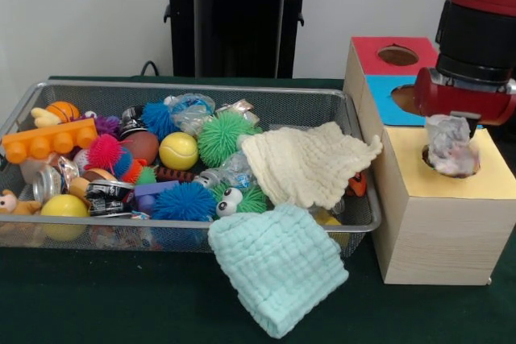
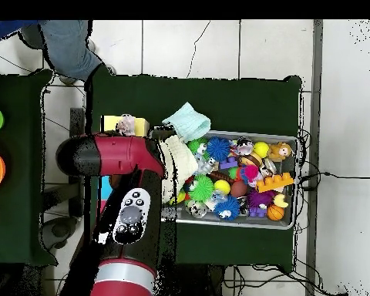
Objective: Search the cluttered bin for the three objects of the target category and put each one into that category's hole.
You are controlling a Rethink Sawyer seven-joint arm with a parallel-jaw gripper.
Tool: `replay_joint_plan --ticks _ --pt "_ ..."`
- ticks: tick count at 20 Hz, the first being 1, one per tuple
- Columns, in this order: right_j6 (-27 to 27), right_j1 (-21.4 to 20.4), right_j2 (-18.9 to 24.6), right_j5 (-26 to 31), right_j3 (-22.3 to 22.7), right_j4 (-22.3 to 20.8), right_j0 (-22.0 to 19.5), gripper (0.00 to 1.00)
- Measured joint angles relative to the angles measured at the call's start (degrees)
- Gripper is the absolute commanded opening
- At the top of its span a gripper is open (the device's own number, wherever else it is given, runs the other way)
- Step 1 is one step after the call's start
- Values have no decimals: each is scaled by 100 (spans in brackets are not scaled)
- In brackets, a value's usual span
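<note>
The wire-mesh bin holds several toys: spiky balls, a yellow ball, an orange brick and wrappers. It also shows in the overhead view. Three wooden boxes stand to its right in the front view, topped red, blue and yellow. My gripper hangs right over the yellow box's hole. A crumpled clear wrapper stands in that hole, its top reaching up to the gripper. The gripper holds it.
A cream cloth lies over the toys at the bin's right end. A mint cloth hangs over the bin's front rim onto the green table. In the overhead view a person's clothing shows at the top left.
</note>
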Motion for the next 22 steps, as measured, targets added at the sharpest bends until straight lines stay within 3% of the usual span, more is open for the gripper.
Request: replay_joint_plan --ticks 4,5,22 --pt "0 -211 0 313 0 0 -20 0" --pt "0 -340 -1 407 1 -1 -34 100" --pt "0 -559 -1 408 2 -1 -47 100"
